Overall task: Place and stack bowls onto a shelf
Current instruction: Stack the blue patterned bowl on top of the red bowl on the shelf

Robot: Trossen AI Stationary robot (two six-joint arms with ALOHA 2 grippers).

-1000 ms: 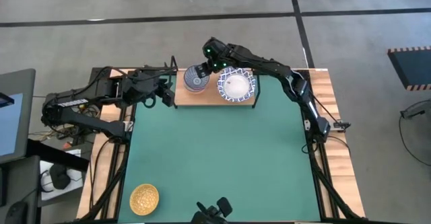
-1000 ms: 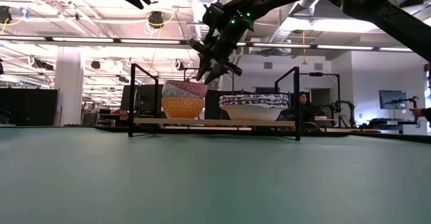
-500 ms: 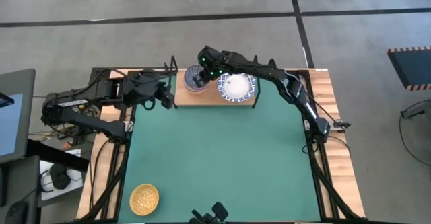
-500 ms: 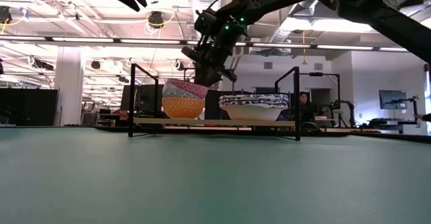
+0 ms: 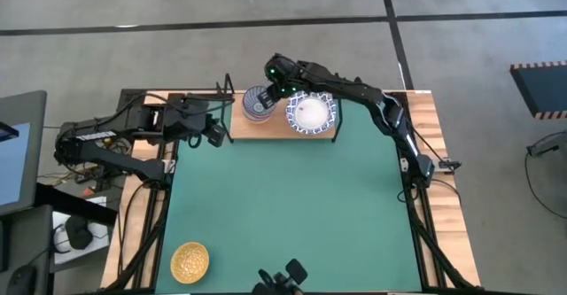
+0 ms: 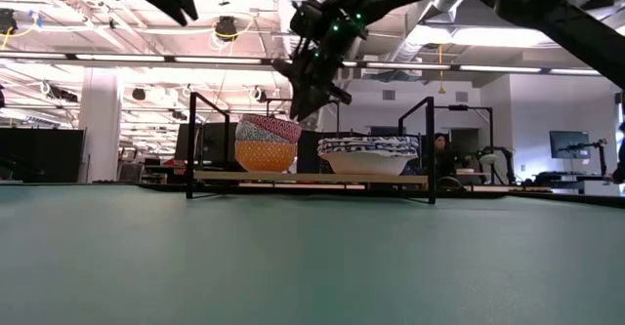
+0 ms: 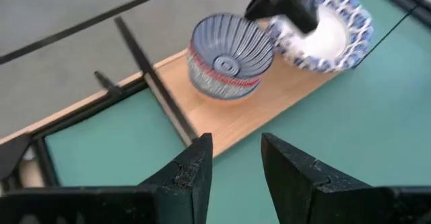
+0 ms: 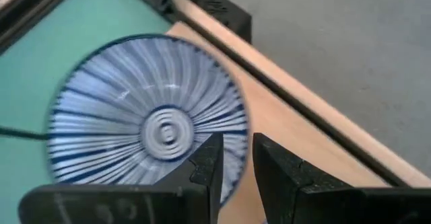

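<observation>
The shelf [image 5: 276, 128] stands at the far edge of the table [image 5: 283, 206] and carries two stacks. On its left half sits a stack of small bowls [image 6: 266, 142]: a blue striped bowl [image 7: 231, 51] on top, a red-patterned one under it, an orange one at the base. On the right half sits the stack of wide white bowls [image 5: 310, 112] with blue lattice rims; how many it holds cannot be told.

One golden-yellow bowl [image 5: 190, 261] lies on the table's near left corner, well apart from the shelf. Judged from this, the task is nearly complete, with that bowl left to place.

The right hand [image 6: 311, 86] is at the small stack, fingers closed on the rim of the top bowl. The left hand [image 5: 213, 118] waits just beside the shelf's left end, fingers apart, holding nothing.
</observation>
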